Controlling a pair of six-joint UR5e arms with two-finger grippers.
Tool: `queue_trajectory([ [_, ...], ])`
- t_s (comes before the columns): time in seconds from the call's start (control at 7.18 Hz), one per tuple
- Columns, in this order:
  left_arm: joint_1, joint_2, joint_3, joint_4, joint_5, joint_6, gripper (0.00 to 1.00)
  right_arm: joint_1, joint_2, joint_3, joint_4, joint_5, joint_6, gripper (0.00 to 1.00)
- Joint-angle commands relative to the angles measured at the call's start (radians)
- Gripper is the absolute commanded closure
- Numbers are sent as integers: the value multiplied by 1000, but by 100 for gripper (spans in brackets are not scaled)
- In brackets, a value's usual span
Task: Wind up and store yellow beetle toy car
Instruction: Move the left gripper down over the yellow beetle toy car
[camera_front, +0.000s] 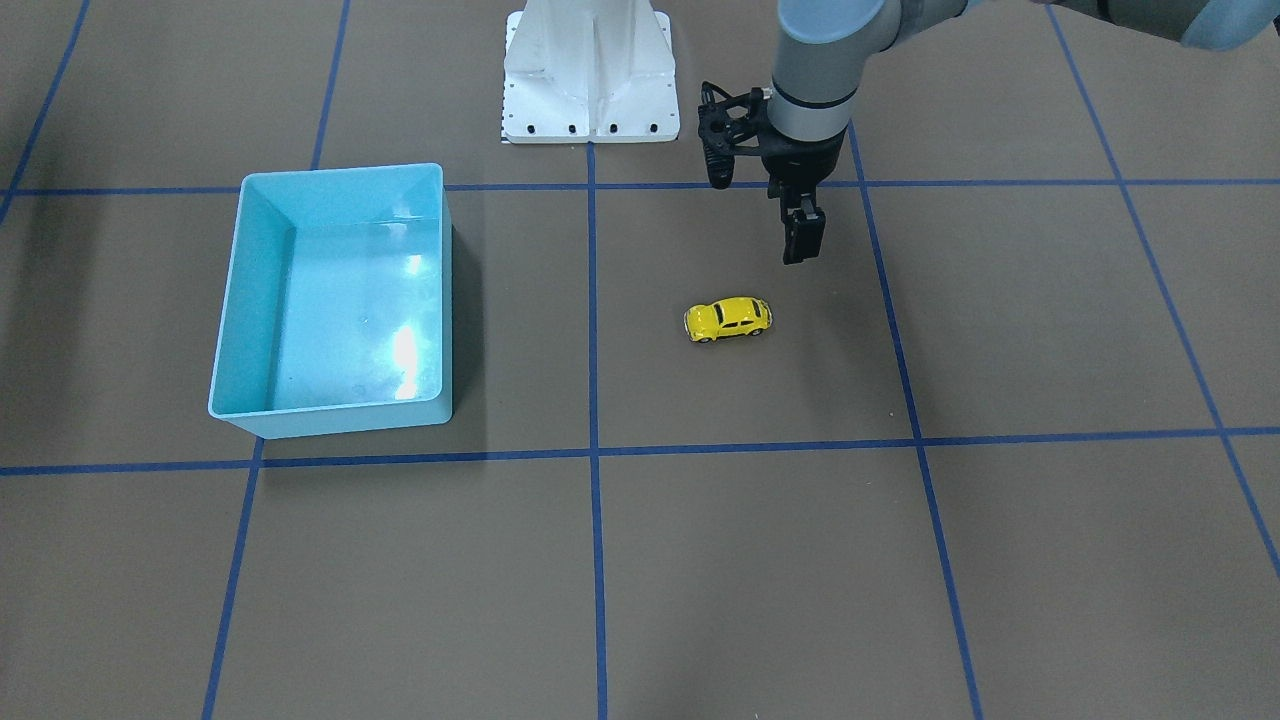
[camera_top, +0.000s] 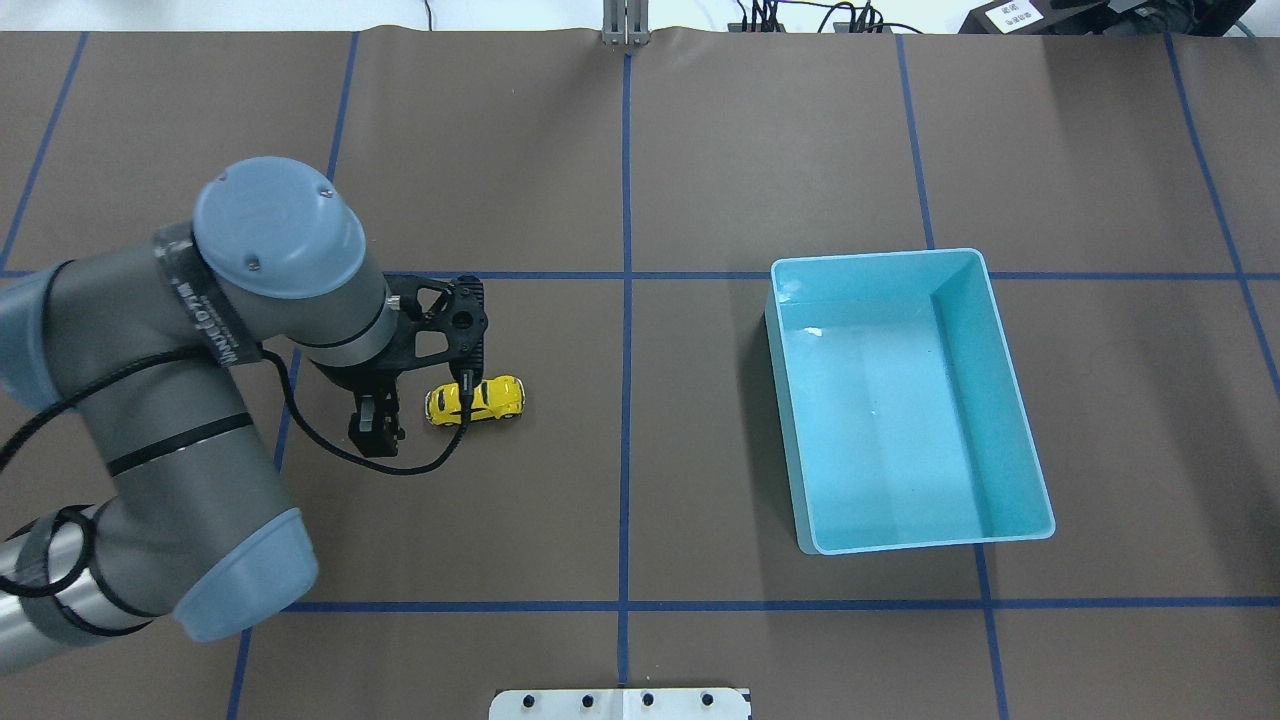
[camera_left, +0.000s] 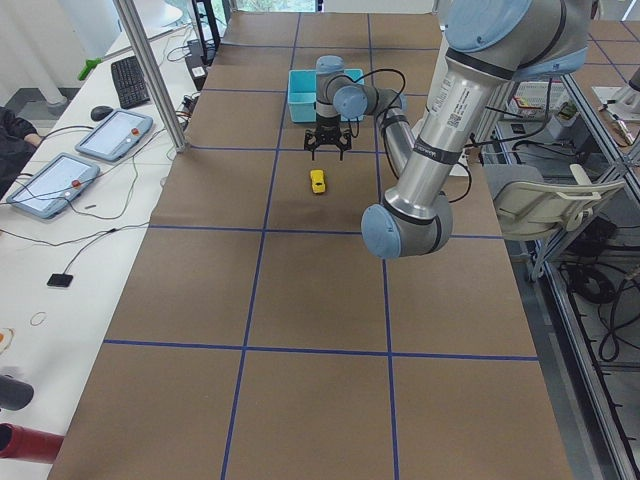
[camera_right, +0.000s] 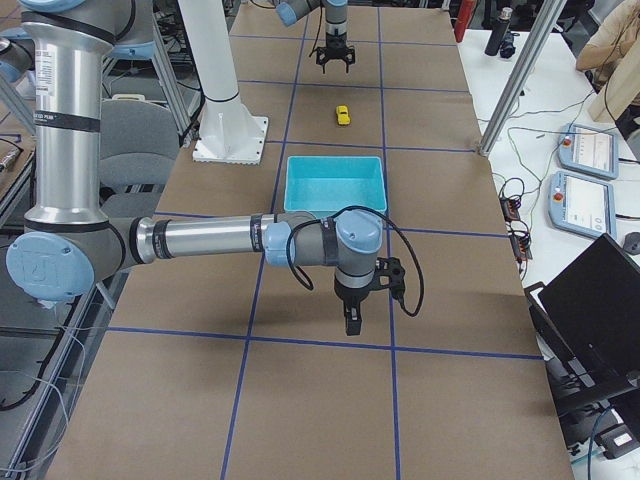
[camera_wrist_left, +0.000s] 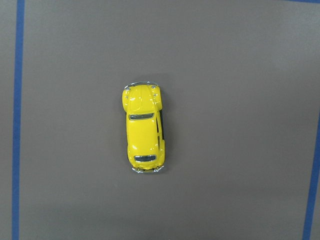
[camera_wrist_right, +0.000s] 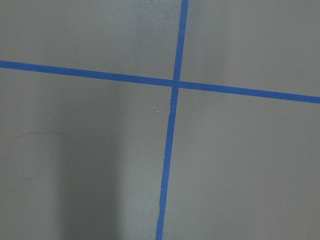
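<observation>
The yellow beetle toy car (camera_front: 728, 319) (camera_top: 475, 400) (camera_left: 318, 181) (camera_right: 343, 115) stands on its wheels on the brown table, and in the left wrist view the car (camera_wrist_left: 144, 128) is centred with no fingers showing. My left gripper (camera_front: 803, 240) (camera_top: 378, 432) (camera_left: 325, 148) hovers above the table just beside the car, apart from it, its fingers spread open and holding nothing. The light blue bin (camera_front: 262, 290) (camera_top: 786, 420) (camera_right: 335, 159) sits empty on the other half of the table. My right gripper (camera_right: 352, 320) hangs low over the table beyond the bin, and I cannot tell whether it is open or shut.
Blue tape lines (camera_wrist_right: 175, 84) grid the table. The white robot base (camera_front: 588, 70) stands at the table's edge. A side desk holds tablets (camera_left: 55, 185) and a keyboard (camera_left: 130, 80). A laptop (camera_right: 590, 320) sits off the table's far side.
</observation>
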Motion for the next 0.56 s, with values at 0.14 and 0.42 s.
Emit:
queue_trajectory([
  [0.14,8,-159,248,-1,3,10,0,0,-1,-7,0,1,0,0],
  [0.42,37,-193,325,-24,4,2,0,0,0,-7,0,1,0,0],
])
